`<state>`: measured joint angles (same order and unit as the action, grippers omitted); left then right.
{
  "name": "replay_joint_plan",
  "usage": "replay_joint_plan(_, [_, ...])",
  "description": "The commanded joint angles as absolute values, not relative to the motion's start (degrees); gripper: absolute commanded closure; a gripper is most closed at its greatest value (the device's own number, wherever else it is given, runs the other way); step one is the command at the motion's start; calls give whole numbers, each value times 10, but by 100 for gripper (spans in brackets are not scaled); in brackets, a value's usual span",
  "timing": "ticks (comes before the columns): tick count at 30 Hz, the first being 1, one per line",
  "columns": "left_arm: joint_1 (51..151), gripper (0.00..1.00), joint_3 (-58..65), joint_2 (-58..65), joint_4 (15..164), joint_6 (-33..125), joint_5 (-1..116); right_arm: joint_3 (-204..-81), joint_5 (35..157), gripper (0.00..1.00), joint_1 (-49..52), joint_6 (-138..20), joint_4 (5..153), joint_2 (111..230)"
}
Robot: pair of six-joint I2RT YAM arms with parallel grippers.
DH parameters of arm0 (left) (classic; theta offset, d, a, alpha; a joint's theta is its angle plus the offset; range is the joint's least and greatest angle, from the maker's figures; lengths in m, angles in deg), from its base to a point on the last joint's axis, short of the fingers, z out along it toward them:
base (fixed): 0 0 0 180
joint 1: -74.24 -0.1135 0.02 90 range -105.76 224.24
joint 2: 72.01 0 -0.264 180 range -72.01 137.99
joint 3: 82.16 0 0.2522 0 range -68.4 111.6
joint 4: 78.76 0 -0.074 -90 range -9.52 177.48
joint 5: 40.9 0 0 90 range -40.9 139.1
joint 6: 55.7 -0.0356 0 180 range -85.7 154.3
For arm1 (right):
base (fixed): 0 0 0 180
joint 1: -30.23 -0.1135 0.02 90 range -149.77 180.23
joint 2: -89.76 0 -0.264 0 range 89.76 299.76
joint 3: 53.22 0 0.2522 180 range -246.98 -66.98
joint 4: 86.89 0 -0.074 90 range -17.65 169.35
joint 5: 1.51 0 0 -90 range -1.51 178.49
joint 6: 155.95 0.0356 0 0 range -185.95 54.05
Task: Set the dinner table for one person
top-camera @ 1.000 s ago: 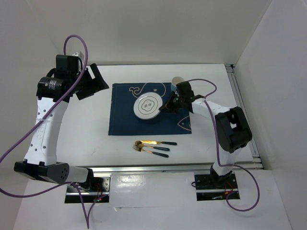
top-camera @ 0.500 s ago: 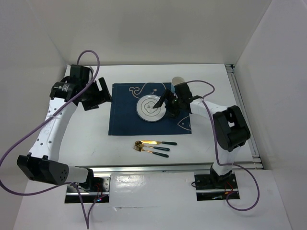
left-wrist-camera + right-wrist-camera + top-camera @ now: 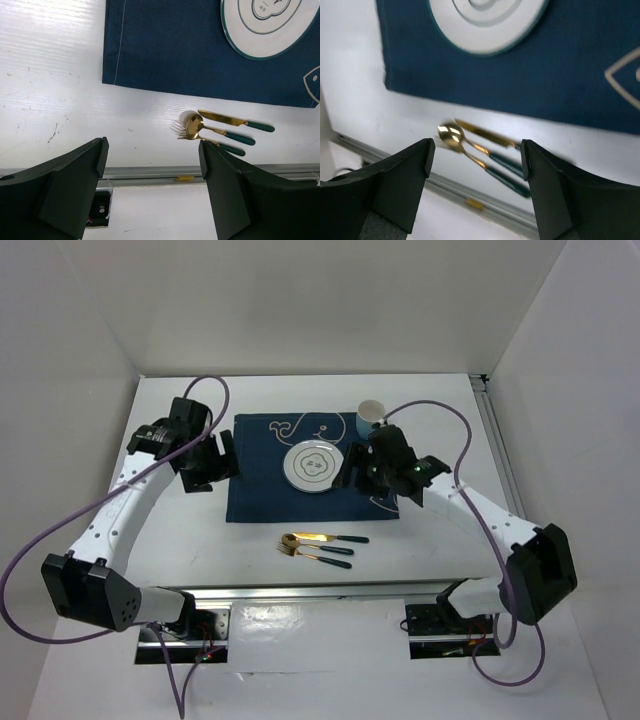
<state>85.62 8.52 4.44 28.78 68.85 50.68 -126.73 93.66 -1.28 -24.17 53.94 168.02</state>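
Note:
The dinner table (image 3: 180,530) is a white top carrying a navy whale-print placemat (image 3: 262,490). A white plate (image 3: 313,465) with a dark rim lies flat on the placemat; it also shows as the plate (image 3: 270,25) and the plate (image 3: 485,22). My right gripper (image 3: 358,474) hovers open and empty just right of the plate. My left gripper (image 3: 215,466) hangs open and empty over the placemat's left edge. A gold knife (image 3: 235,121), spoon (image 3: 215,131) and fork (image 3: 186,136) with green handles lie together in front of the placemat. In both wrist views, the left gripper (image 3: 152,150) and right gripper (image 3: 476,152) hold nothing.
A white and blue cup (image 3: 371,415) stands at the placemat's far right corner, just behind my right gripper. Silver rails run along the near edge (image 3: 330,588) and the right edge (image 3: 505,480). White walls close in the left, back and right sides.
The right gripper has let go of the plate, which now lies flat on the placemat, and the arm has swung out to the right. The left gripper has moved nearer the placemat.

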Motion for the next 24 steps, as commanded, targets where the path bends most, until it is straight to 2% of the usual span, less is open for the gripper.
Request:
replay_joint_plan(1, [866, 9, 83, 20, 304, 674, 501, -1223, 891, 20, -47, -289, 437, 1639])
replay_joint_plan(3, [872, 9, 76, 15, 304, 666, 495, -1204, 891, 41, -87, -290, 431, 1611])
replay_joint_plan(5, [872, 9, 71, 15, 304, 660, 479, -1190, 891, 59, -130, -283, 412, 1604])
replay_joint_plan(9, [872, 9, 48, 2, 299, 655, 466, -1183, 864, 71, -214, -272, 383, 1629])
replay_joint_plan(10, [872, 9, 48, 2, 299, 655, 466, -1183, 855, 71, -232, -272, 383, 1638])
replay_joint_plan(13, [872, 9, 37, -3, 299, 655, 490, -1201, 847, 58, -266, -303, 388, 1694])
replay_joint_plan(18, [872, 9, -1, -3, 304, 661, 538, -1245, 829, 54, -296, -347, 394, 1782])
replay_joint_plan(21, [872, 9, -40, -16, 310, 668, 543, -1250, 823, 44, -309, -361, 407, 1817])
replay_joint_plan(24, [872, 9, -52, -29, 310, 674, 538, -1255, 823, 42, -309, -371, 418, 1830])
